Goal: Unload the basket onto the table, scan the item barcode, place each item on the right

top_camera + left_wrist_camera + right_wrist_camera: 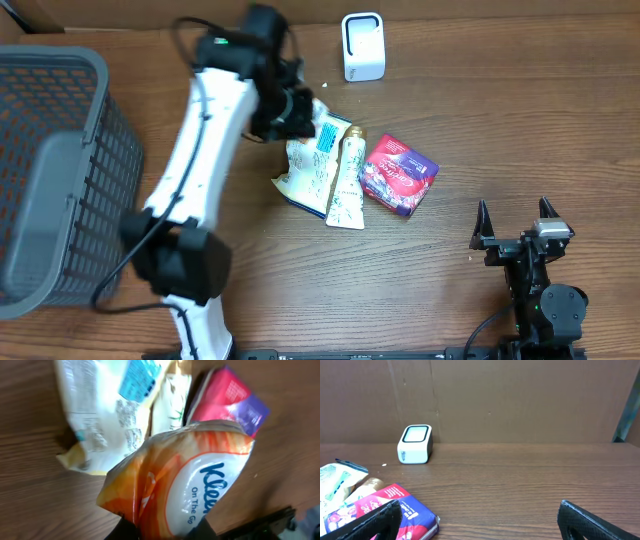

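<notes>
The left pincer [292, 112] hangs over the upper middle of the brown wooden desk [480, 120], above the top end of a small heap of goods. In its wrist view it is clenched on the bottom edge of an orange and white soft plastic Kleenex tissue pack [190, 485]. The pack juts out from between the dark fingers, and its crinkled film faces the camera. The overhead view does not show this pack, because the arm covers it. Beneath and beyond the pack lies the heap. It holds a white crinkled packet with a blue label [308, 160], a cream squeeze tube [347, 180] just beside it, and a pink and purple cardboard box [398, 175] touching the tube on the far side. The small white rounded scanner block [362, 46] stands upright near the back edge of the desk, apart from the heap and from the left pincer. A grey plastic basket [60, 170] fills the left side of the desk. The right pincer [514, 215] is held above the desk at the front right, well apart from everything. Its jaws are spread wide and grasp nothing.
</notes>
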{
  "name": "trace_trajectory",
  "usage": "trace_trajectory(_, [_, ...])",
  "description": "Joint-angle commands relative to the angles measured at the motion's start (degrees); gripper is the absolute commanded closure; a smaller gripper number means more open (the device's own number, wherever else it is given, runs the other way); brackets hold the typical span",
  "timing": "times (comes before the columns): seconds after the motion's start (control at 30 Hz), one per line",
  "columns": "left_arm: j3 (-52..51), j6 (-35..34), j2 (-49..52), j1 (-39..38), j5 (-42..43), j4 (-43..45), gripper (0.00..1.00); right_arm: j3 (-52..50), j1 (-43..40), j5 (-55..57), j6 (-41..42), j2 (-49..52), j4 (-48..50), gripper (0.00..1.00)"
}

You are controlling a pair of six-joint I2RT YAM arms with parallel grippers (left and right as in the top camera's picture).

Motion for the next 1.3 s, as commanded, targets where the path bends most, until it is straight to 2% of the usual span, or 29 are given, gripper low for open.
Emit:
trace_trajectory(0.0, [-0.1, 1.1, 2.9, -2.6, -0.9, 0.0, 0.83, -0.6, 0.2, 0.3, -0.3, -0.6, 0.4, 0.00])
trace_trajectory(0.03, [-0.1, 1.1, 3.7, -3.0, -0.9, 0.0, 0.80, -0.6, 0.2, 0.3, -0.3, -0.6, 0.4, 0.00])
trace_trajectory(0.07, [-0.1, 1.1, 4.2, -3.3, -0.9, 0.0, 0.70, -0.6, 0.2, 0.3, -0.3, -0.6, 0.4, 0.00])
trace_trajectory(0.2, [-0.1, 1.2, 5.6, -3.0, -0.9, -0.4, 0.10, -0.6, 0.2, 0.3, -0.3, -0.6, 0.4, 0.00])
trace_trajectory(0.23, [-0.1, 1.2, 5.6, -2.8, -0.9, -0.4, 0.02, -0.6, 0.2, 0.3, -0.3, -0.6, 0.4, 0.00])
trace_trajectory(0.27, [0.2, 1.2, 5.3, -2.4, -0.8, -0.6, 0.00, -0.6, 0.2, 0.3, -0.3, -0.6, 0.4, 0.00])
trace_trajectory(0.47, [7.7, 2.3, 5.2, 0.5, -0.8, -5.6, 0.00, -0.6, 0.2, 0.3, -0.3, -0.6, 0.4, 0.00])
trace_trajectory(0.6, [20.9, 2.8, 5.2, 4.5, -0.9, -13.2, 0.00, -0.6, 0.2, 0.3, -0.3, -0.6, 0.4, 0.00])
trace_trajectory(0.7, [26.6, 2.0, 4.2, 7.6, -1.6, -13.7, 0.00, -0.6, 0.2, 0.3, -0.3, -0.6, 0.4, 0.00])
trace_trajectory(0.9, [28.9, -5.4, -0.5, 16.8, -13.7, -13.7, 0.00, -0.6, 0.2, 0.3, -0.3, -0.6, 0.4, 0.00])
trace_trajectory(1.13, [28.8, -11.5, -2.4, 31.4, -15.7, -12.4, 0.00, -0.6, 0.2, 0.3, -0.3, -0.6, 0.4, 0.00])
trace_trajectory(1.17, [28.8, -11.6, -2.3, 33.3, -15.6, -12.1, 0.04, -0.6, 0.2, 0.3, -0.3, -0.6, 0.4, 0.00])
trace_trajectory(1.2, [28.8, -12.0, -2.3, 34.9, -15.2, -11.8, 0.15, -0.6, 0.2, 0.3, -0.3, -0.6, 0.4, 0.00])
trace_trajectory(1.23, [28.8, -13.0, -2.3, 36.6, -14.9, -11.5, 0.37, -0.6, 0.2, 0.3, -0.3, -0.6, 0.4, 0.00])
trace_trajectory(1.27, [28.8, -14.0, -2.3, 38.2, -14.5, -11.0, 0.55, -0.6, 0.2, 0.3, -0.3, -0.6, 0.4, 0.00])
